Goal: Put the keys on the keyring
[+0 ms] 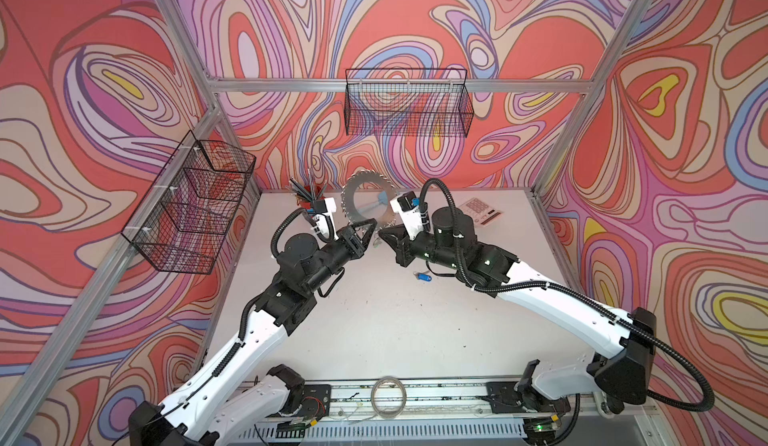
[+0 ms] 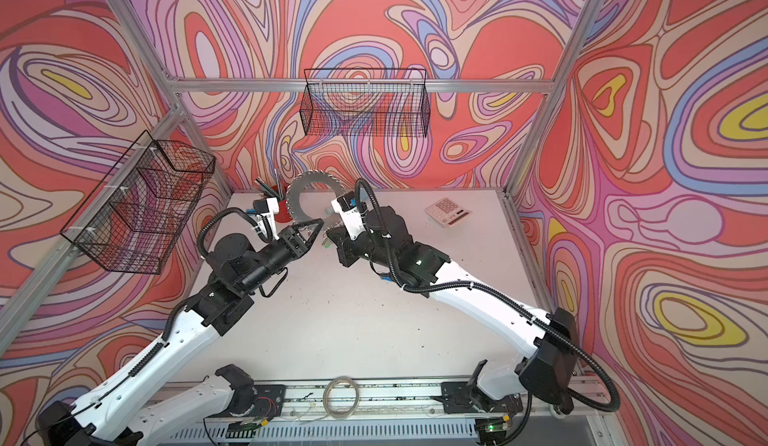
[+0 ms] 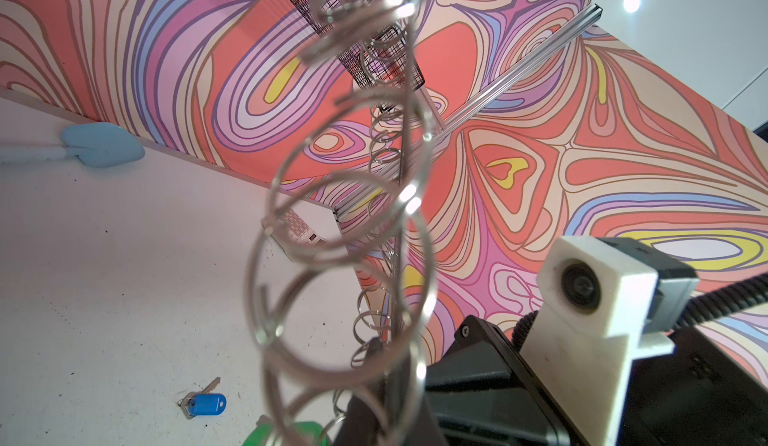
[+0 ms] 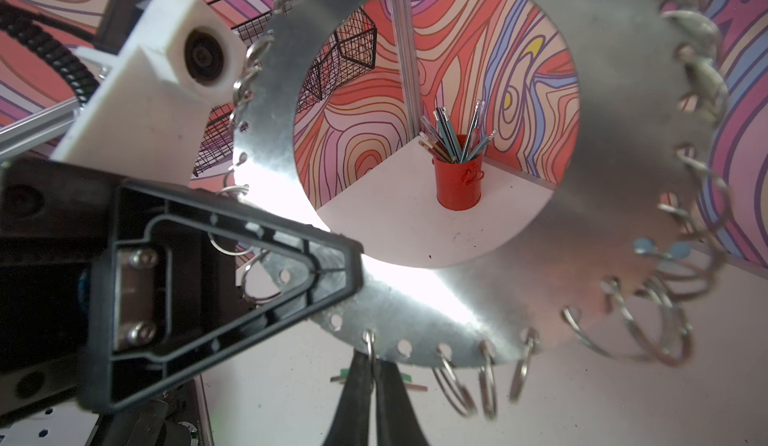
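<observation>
The keyring (image 1: 358, 201) (image 2: 300, 192), a grey metal disc fringed with small split rings, stands upright above the back of the table. My left gripper (image 1: 371, 227) (image 4: 332, 275) is shut on its lower rim and holds it up. In the left wrist view the disc (image 3: 397, 232) shows edge-on, with blurred rings close to the lens and my left gripper (image 3: 390, 381) clamped on it. My right gripper (image 4: 372, 375) (image 1: 384, 232) is shut on one small split ring (image 4: 369, 346) hanging from the bottom rim. The blue-tagged key (image 1: 424, 276) (image 3: 205, 403) lies on the table by the right arm. Below the disc hangs the green-tagged key (image 3: 305, 433) (image 4: 405, 378).
A red cup of pens (image 1: 309, 198) (image 4: 457, 180) stands in the back corner. A calculator (image 1: 482, 212) and a pale blue brush-like tool (image 3: 99, 146) lie near the back wall. A plain thin hoop (image 1: 388, 396) rests on the front rail. Wire baskets (image 1: 407, 105) (image 1: 191, 205) hang on the walls.
</observation>
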Controlling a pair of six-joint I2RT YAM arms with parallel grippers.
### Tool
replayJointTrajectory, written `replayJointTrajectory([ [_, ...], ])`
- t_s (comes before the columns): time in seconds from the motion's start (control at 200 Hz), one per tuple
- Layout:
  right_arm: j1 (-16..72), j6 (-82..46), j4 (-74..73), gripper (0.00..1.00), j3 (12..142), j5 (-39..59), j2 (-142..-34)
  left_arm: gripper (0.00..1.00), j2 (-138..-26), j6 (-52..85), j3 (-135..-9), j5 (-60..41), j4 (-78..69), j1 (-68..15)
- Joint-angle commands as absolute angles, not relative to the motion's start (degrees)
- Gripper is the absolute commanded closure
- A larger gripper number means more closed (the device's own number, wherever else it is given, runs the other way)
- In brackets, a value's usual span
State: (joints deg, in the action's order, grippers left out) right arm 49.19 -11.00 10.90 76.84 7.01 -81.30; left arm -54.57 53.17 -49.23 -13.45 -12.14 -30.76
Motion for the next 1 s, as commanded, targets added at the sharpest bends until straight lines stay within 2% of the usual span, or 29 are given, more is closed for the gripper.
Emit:
replayJointTrajectory([
  [0.0, 48.89, -12.75, 10.1, 1.0, 79.14, 7.73, -80.89, 1.0, -54.19, 51.98, -49.91, -14.93, -9.67, -31.29],
  [0.381, 45.84, -22.97, 22.72, 1.0, 84.74, 12.66, -83.99, 0.97, -51.27, 48.48, -47.66, -14.07, -5.76, -31.03],
  [0.601, 45.7, -26.39, 22.72, 1.0, 84.39, 17.97, -84.29, 0.82, -50.19, 49.09, -46.08, -15.62, -5.07, -29.68],
  [0.671, 45.7, -27.13, 22.52, 1.0, 84.36, 19.08, -84.37, 0.83, -49.79, 49.53, -45.67, -16.49, -4.97, -28.82],
  [0.796, 45.7, -26.9, 22.87, 1.0, 83.9, 19.49, -84.18, 0.93, -48.96, 52.13, -44.13, -17.41, -6.36, -26.98],
  [0.916, 45.7, -26.47, 22.26, 1.0, 82.85, 19.6, -84.2, 0.93, -49.19, 55.15, -42.67, -19.31, -9.43, -25.1],
  [0.997, 45.7, -26.78, 21.48, 1.0, 82.49, 19.53, -84.22, 0.84, -49.65, 55.38, -42.71, -21.03, -9.72, -25.04],
])
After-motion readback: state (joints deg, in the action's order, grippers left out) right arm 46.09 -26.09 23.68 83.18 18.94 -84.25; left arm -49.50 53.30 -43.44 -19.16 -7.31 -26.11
